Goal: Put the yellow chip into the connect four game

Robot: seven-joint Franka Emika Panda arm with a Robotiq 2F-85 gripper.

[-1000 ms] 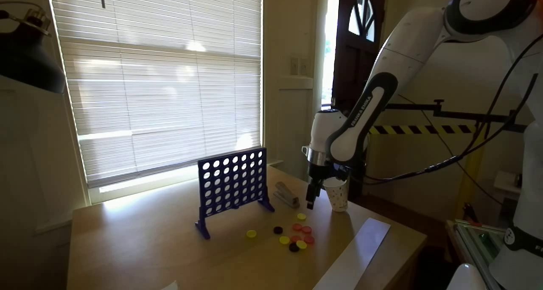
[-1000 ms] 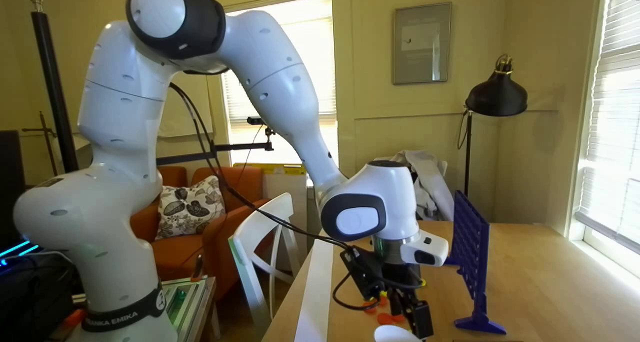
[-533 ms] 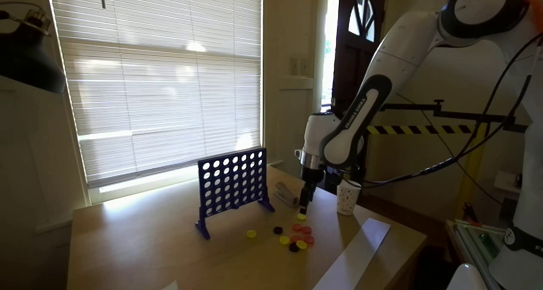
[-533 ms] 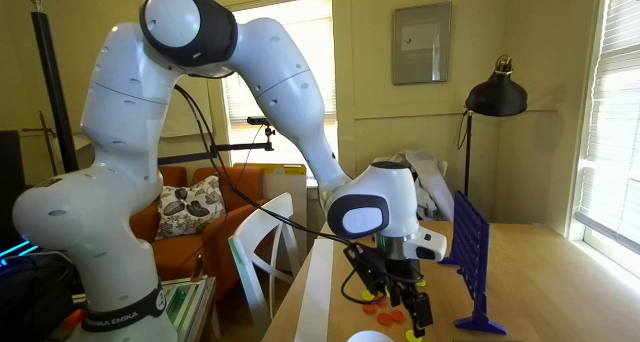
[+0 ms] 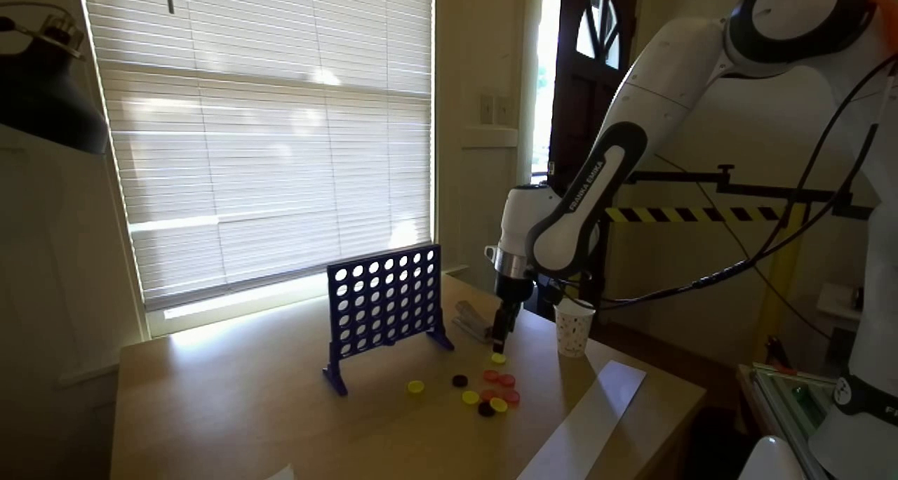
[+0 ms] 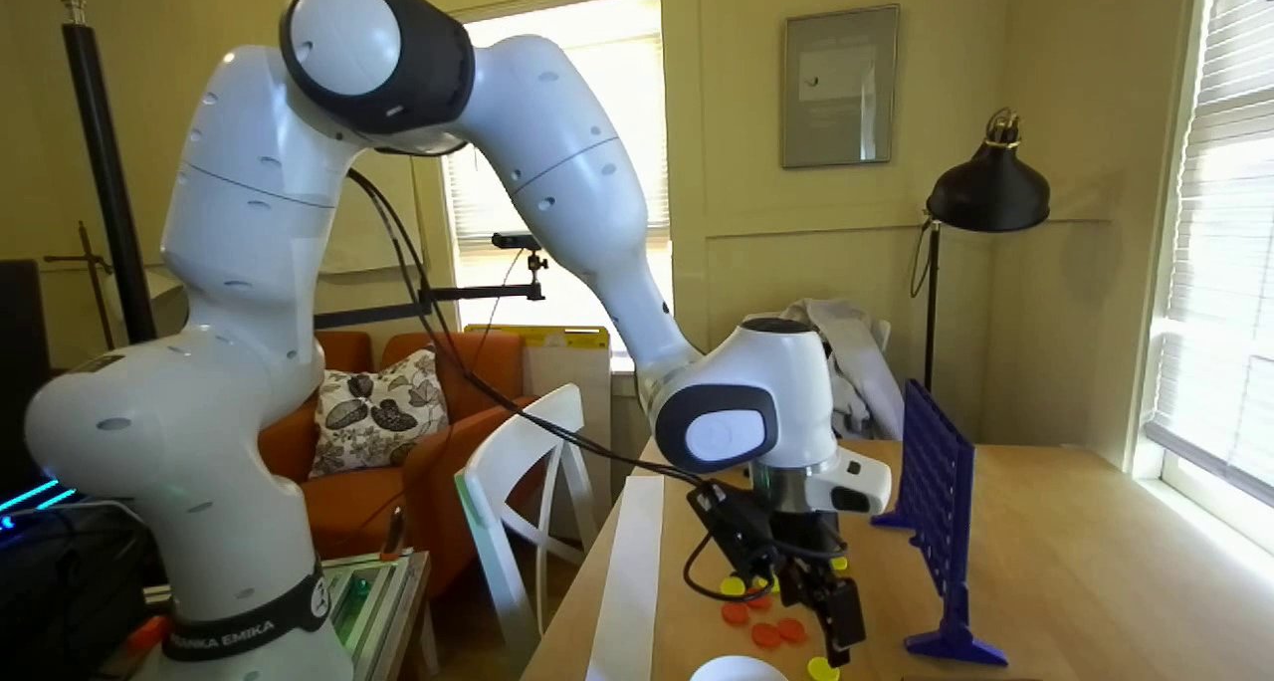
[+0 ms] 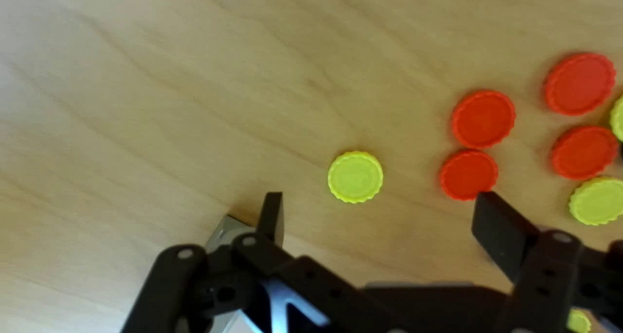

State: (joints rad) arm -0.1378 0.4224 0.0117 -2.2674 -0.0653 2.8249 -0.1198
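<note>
Reading "FRANKA EMIKA": arm (image 5: 631, 125), fingers (image 7: 503, 235) parted near yellow chip (image 7: 355, 177)

Wrist view close above tabletop (image 7: 146, 114)

The table (image 5: 231, 417) stands beside a big window (image 5: 263, 80) with white blinds (image 5: 270, 185), and light makes a shiny patch (image 5: 189, 352) on it. A dark door (image 5: 577, 101) is past the table's edge. In an exterior view, a white chair (image 6: 498, 472) is next to the table, with an orange armchair (image 6: 443, 482) farther off. Past the table's far end are a black lamp (image 6: 990, 191) and a picture (image 6: 839, 89) on a yellowish wall (image 6: 756, 193).
</note>
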